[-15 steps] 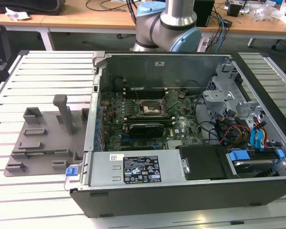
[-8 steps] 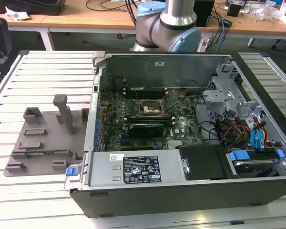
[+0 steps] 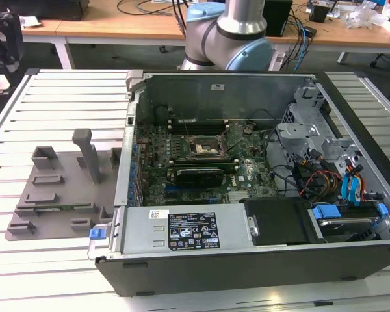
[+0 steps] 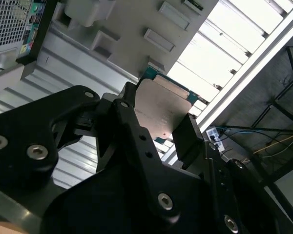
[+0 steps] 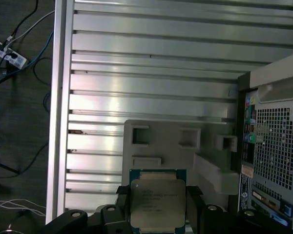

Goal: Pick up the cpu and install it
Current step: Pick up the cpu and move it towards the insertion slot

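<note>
In both wrist views the cpu [image 5: 157,204] [image 4: 162,108] is a flat square chip with a silvery metal top and a thin green rim. My gripper [image 5: 157,195] [image 4: 158,116] is shut on it, one black finger [image 4: 128,100] on each of two opposite edges. The chip hangs in the air over the slatted aluminium table, close to the grey plastic fixture tray [image 5: 176,139] [image 3: 52,195]. In the exterior view the open computer case lies on the table, with the dark square motherboard socket [image 3: 203,147] exposed near the board's middle.
The case's perforated rear panel [image 5: 273,146] stands beside the tray. Upright posts [image 3: 88,153] rise from the tray. Inside the case are drive cages and cables [image 3: 325,162] and a power supply [image 3: 188,231]. The arm's base [image 3: 231,32] stands behind the case. Cables lie on the floor [image 5: 10,58].
</note>
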Robot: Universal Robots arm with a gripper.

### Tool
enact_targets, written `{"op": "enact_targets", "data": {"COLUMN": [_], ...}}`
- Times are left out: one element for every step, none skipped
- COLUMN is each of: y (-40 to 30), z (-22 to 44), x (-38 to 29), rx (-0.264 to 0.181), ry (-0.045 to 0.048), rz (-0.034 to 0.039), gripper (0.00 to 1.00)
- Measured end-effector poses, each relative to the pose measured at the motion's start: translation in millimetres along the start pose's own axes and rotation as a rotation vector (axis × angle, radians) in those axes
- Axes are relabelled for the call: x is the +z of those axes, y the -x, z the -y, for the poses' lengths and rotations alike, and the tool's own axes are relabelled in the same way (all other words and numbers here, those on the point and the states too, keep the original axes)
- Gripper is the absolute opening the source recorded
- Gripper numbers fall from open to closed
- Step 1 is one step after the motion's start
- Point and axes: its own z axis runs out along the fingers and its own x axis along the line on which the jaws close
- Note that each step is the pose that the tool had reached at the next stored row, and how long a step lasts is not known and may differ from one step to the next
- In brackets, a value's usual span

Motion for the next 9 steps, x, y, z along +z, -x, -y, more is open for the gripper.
{"op": "enact_targets", "data": {"y": [0.2, 0.3, 0.4, 0.6, 0.7, 0.7, 0.8, 0.8, 0.8], "z": [-3.6, -5.4, -7.6, -10.1, -12.6, -13.0, -13.1, -13.1, -13.2], "x": [-0.2, -0.2, -0.3, -0.4, -0.5, -0.5, -0.5, -0.6, -0.6], "rx": [0.000, 0.000, 0.000, 0.000, 0.000, 0.000, 0.000, 0.000, 0.000], "ry": [0.0001, 0.0003, 0.0005, 0.0006, 0.0008, 0.0008, 0.0008, 0.0008, 0.0008], "rz": [-0.0002, -0.0001, -0.0001, -0.0001, -0.0001, -0.0001, -0.0001, -0.0001, -0.0001], "gripper": [0.55, 0.55, 0.55, 0.55, 0.55, 0.55, 0.55, 0.55, 0.55]}}
